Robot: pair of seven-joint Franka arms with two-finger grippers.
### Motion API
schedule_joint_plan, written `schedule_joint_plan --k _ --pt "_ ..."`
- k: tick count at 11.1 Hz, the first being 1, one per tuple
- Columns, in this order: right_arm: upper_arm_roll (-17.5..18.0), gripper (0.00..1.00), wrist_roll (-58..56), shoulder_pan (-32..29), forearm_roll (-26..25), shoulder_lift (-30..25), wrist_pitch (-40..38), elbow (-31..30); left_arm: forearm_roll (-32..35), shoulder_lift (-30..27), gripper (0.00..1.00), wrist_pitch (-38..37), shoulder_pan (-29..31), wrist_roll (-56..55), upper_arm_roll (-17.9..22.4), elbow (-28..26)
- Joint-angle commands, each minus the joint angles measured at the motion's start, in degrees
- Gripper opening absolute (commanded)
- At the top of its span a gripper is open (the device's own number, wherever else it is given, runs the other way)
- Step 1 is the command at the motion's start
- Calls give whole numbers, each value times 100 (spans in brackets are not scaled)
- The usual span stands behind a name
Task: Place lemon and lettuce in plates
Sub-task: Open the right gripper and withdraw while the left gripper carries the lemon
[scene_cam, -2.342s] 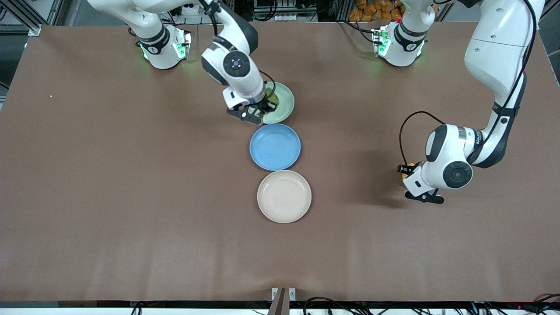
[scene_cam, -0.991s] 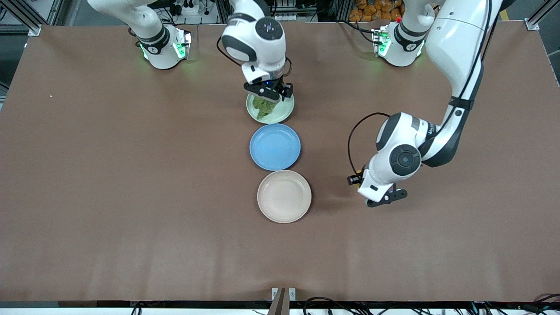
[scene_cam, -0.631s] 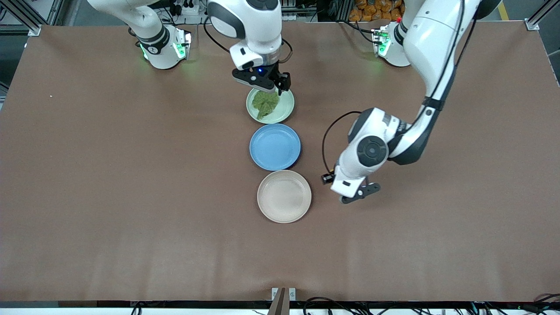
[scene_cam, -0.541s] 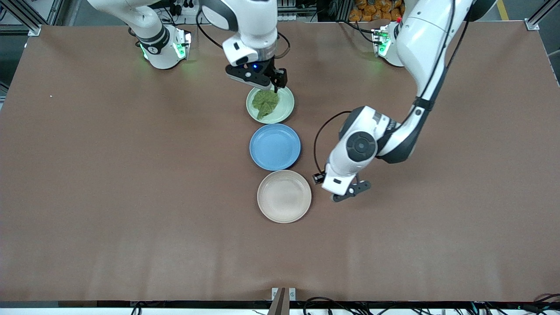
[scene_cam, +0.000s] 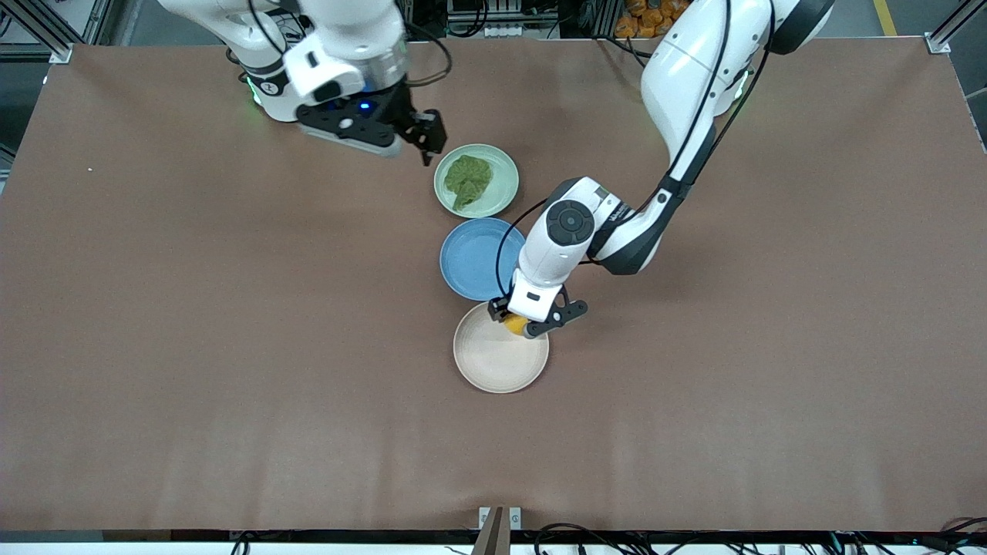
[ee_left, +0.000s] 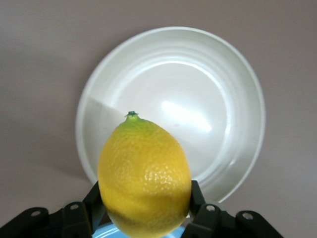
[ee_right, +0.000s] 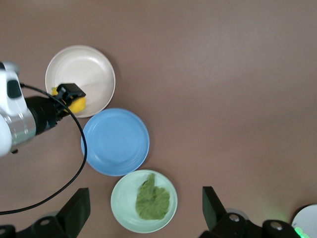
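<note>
From the front view, the left gripper (scene_cam: 530, 321) hung over the rim of the beige plate (scene_cam: 493, 366), clamped on the lemon (scene_cam: 514, 324), with the blue plate (scene_cam: 472, 258) just beside it toward the robots' bases. The right gripper (scene_cam: 422, 139) stood raised with its fingers spread wide and nothing between them, just off the mint plate (scene_cam: 501, 196) toward the right arm's end of the table; the lettuce (scene_cam: 466, 181) lay flat in that plate. In the left wrist view, the lemon (ee_left: 143, 178) sat squeezed between the two black fingers (ee_left: 198, 201), stem tip up, with the beige plate (ee_left: 198, 79) directly under it. In the right wrist view, the right gripper's fingers (ee_right: 214, 206) stood far apart above the table, the mint plate (ee_right: 121, 210) with the lettuce (ee_right: 152, 201) between them, and the blue plate (ee_right: 115, 142) and beige plate (ee_right: 94, 67) lined up farther off, where the left gripper (ee_right: 67, 101) held the lemon (ee_right: 77, 104).
</note>
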Motion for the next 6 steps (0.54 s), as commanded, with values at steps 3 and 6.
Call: schedule_joint_plan --k 3,6 --pt "-1096 100 -2083 -620 789 -525 -385 181 257 271 100 677 -568 -169 664 133" --pt "-1841 100 -2927 -709 789 -534 -430 181 392 192 100 633 -799 -213 975 72"
